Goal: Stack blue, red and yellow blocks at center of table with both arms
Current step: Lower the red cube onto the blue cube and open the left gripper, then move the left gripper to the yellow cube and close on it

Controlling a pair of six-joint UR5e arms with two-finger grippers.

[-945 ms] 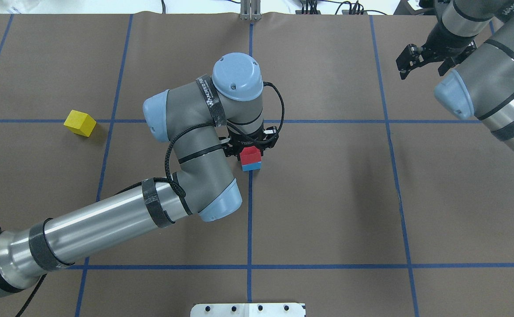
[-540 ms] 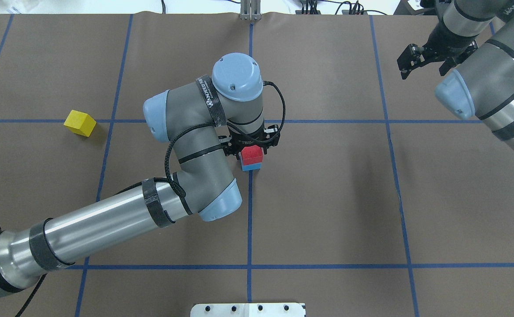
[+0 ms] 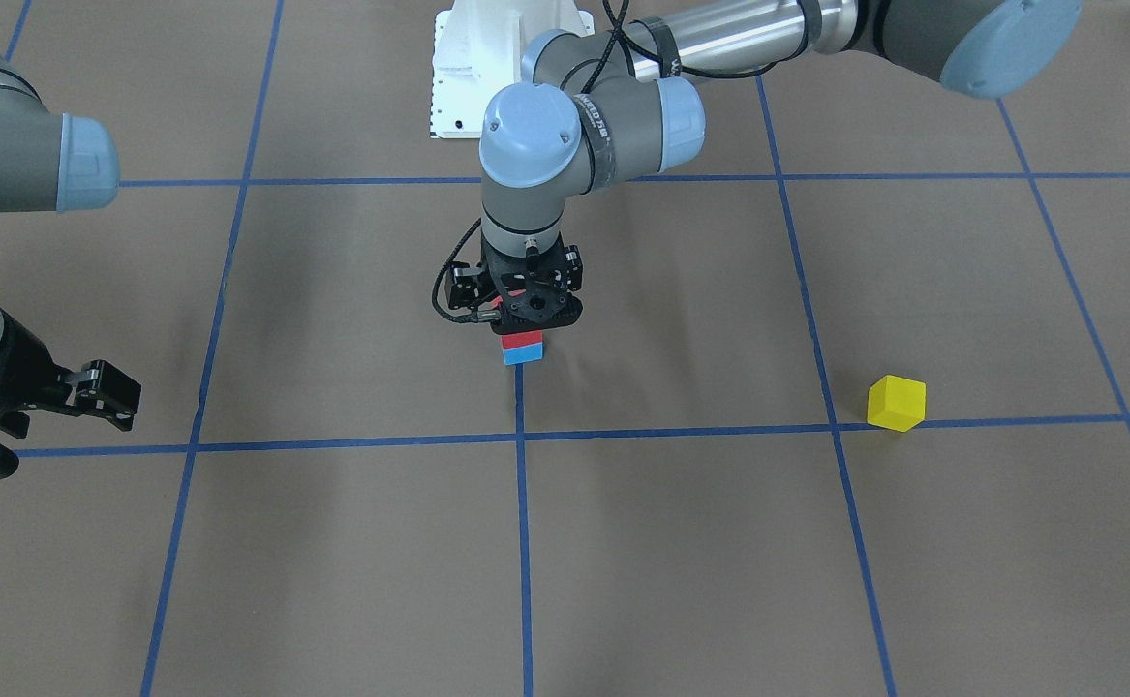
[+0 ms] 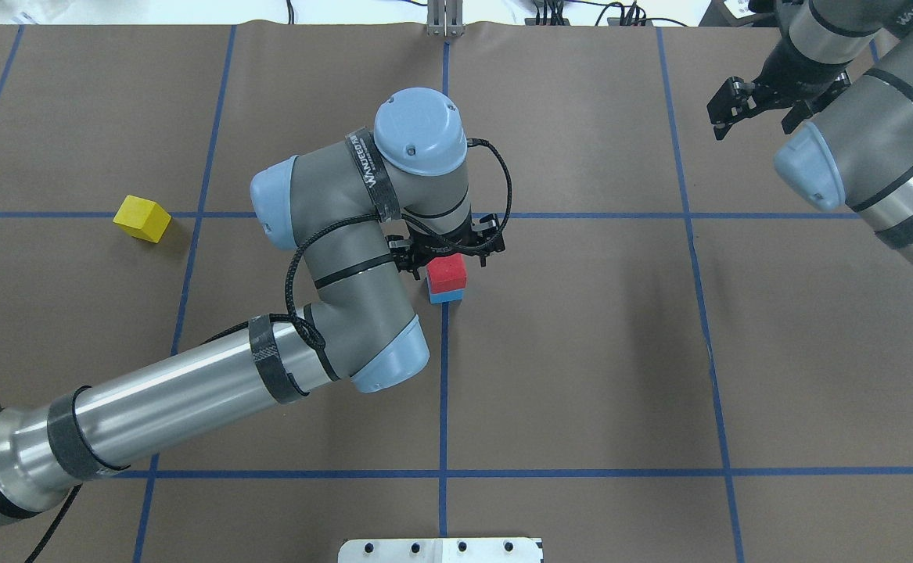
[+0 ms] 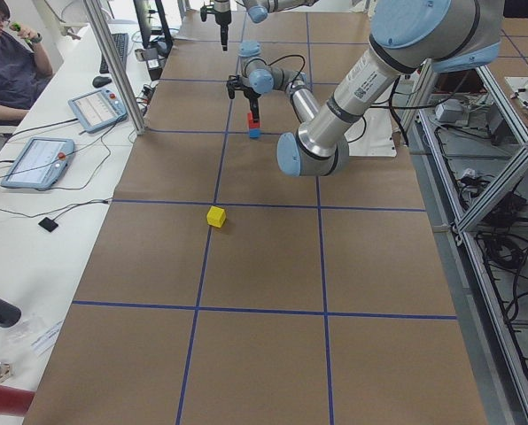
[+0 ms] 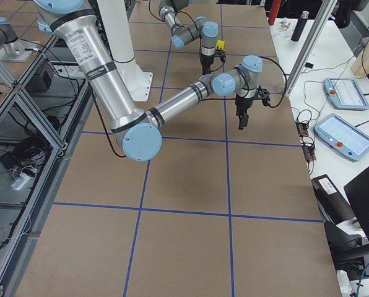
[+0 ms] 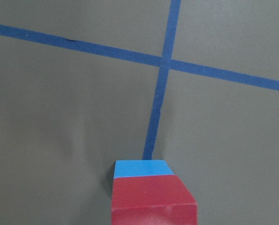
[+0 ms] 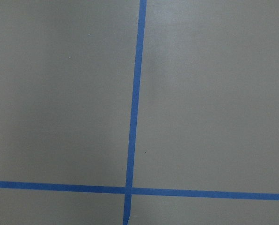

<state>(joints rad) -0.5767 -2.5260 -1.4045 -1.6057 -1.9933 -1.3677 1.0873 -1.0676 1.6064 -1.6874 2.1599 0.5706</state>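
Note:
At the table's center the red block (image 4: pixel 447 272) rests on the blue block (image 4: pixel 447 296), next to a tape crossing. My left gripper (image 4: pixel 450 252) hovers straight over this stack, open, its fingers spread wider than the red block and clear of its sides. The left wrist view shows the red block (image 7: pixel 153 201) on the blue block (image 7: pixel 142 168) with no finger touching either. Alone at the far left the yellow block (image 4: pixel 141 218) sits on a tape line. My right gripper (image 4: pixel 752 116) hangs open and empty at the far right.
The brown table (image 4: pixel 581 352) with its blue tape grid lies bare around the stack. A white pedestal base (image 4: pixel 440 550) sits at the near edge. A person sits at a side bench (image 5: pixel 60 159) with tablets, beyond the table.
My left gripper's fingers have spread away from the red block, which stays on the blue one, and the wrist has risen slightly. The right gripper stayed in place.

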